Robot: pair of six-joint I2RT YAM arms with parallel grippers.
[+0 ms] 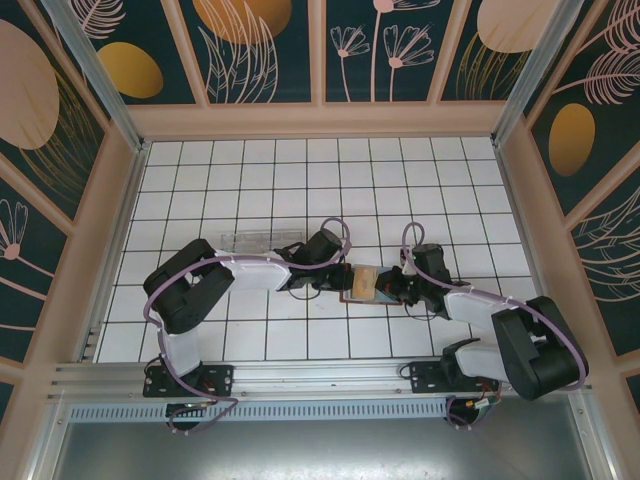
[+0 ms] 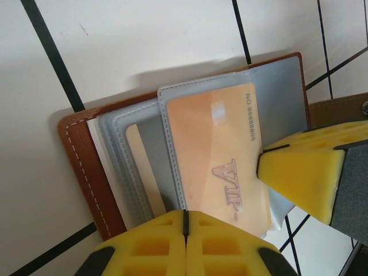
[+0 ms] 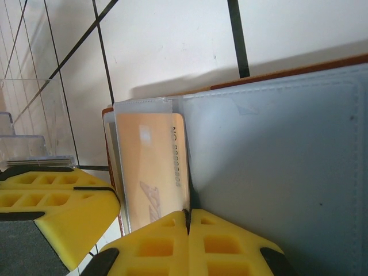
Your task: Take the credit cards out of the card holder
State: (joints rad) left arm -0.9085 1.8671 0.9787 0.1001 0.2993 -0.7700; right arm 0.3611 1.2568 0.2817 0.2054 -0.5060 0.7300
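Two tools, one card holder point(image 1: 362, 283), two cards visible. Card holder lies open on white tiled table point(image 1: 250, 180), about mid-width, nearer near edge than far edge, between both tools. Brown stitched cover, blue-grey lining, fanned clear sleeves. Orange card point(image 2: 215, 155) marked VIP in front sleeve, paler card point(image 2: 145, 172) in sleeve behind. Left tool point(image 2: 185, 221) clenched at sleeve edge. Right tool point(image 3: 188, 218) clenched likewise. Cannot tell whether either pinches sleeve. One clear box point(image 1: 262, 240) lies toward far-left of holder.

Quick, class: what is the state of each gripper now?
Left gripper: shut at the card holder; grip unclear.
Right gripper: shut at the card holder; grip unclear.
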